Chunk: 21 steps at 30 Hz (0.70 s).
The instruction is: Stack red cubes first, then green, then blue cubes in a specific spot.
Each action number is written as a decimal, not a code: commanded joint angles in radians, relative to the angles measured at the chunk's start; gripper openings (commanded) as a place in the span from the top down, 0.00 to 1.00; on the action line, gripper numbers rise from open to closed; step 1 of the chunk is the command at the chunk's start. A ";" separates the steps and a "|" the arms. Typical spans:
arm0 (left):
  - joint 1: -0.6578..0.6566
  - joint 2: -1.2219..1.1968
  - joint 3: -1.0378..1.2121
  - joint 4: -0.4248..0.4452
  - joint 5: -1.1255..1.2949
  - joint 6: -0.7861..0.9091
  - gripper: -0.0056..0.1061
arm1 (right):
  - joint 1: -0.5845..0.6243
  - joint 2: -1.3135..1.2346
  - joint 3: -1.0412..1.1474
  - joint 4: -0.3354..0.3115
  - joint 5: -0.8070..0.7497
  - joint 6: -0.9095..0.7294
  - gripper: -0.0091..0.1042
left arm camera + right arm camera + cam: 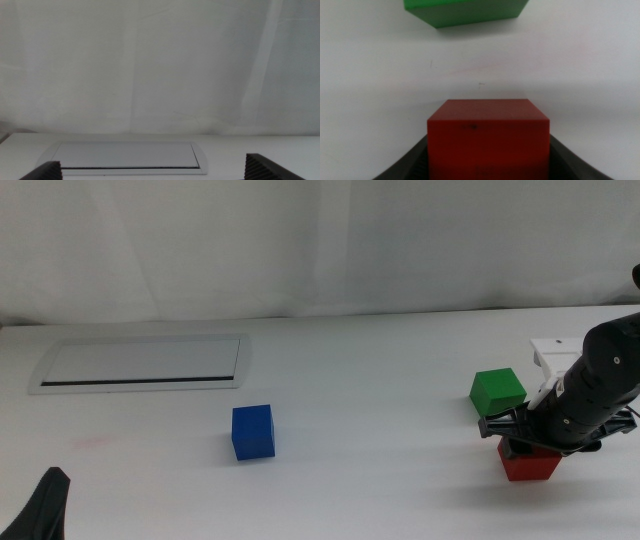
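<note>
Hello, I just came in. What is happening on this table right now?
The right gripper is down over the red cube on the table's right side, with its jaws on either side of it. The green cube sits just behind, and the blue cube stands alone near the middle. Nothing is stacked yet. The left gripper waits at the bottom left corner, jaws open.

Angled front view; two low wrist views
</note>
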 commanded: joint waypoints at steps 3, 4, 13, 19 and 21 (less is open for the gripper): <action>0.004 -0.004 0.016 -0.007 -0.005 -0.008 0.15 | 0.033 -0.029 -0.041 0.015 0.050 0.038 0.94; 0.004 -0.004 0.016 -0.007 -0.005 -0.008 0.15 | 0.051 -0.046 -0.062 0.013 0.064 0.048 0.94; 0.004 -0.004 0.016 -0.007 -0.005 -0.008 0.15 | 0.370 -0.085 -0.205 -0.108 0.176 0.472 0.94; 0.004 -0.004 0.016 -0.007 -0.005 -0.008 0.15 | 0.501 0.003 -0.206 -0.113 0.183 0.543 0.94; 0.004 -0.004 0.016 -0.007 -0.005 -0.008 0.15 | 0.533 0.031 -0.208 -0.127 0.168 0.573 0.94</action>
